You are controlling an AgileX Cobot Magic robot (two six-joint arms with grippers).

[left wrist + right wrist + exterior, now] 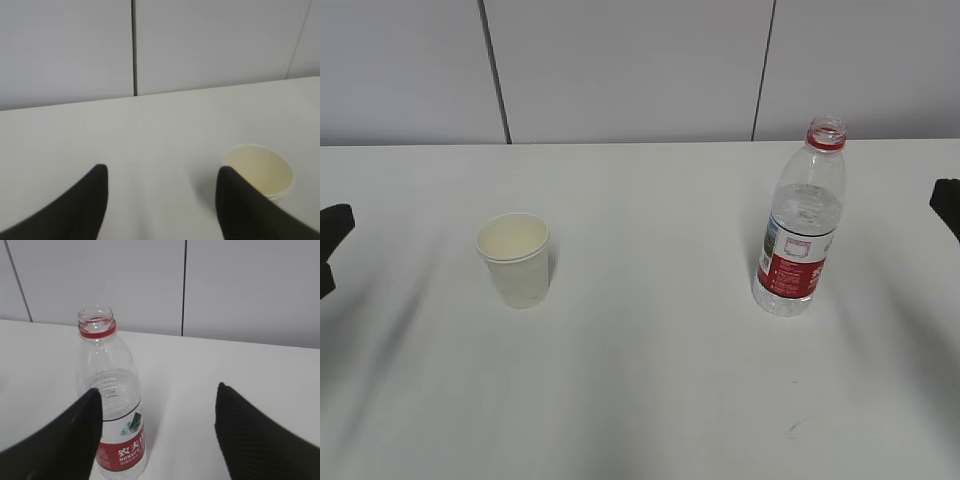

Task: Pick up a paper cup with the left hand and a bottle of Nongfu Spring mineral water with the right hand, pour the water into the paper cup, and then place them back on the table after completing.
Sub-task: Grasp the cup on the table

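My left hand (160, 200) and right hand (157, 435) were both spread wide — holding nothing. The paper cup (514, 259) and uncapped bottle (800, 222) stood upright, well apart — one for each side.

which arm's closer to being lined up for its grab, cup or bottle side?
Right, slightly. The bottle stands by the open right gripper's left finger, partly behind it. The paper cup sits off to the right of the open left gripper, outside the gap.

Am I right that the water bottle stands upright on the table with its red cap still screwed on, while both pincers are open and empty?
Not quite: the water bottle has no cap, only a red ring under its open mouth, as the right wrist view shows. The rest holds: left pincer and right pincer open, empty.
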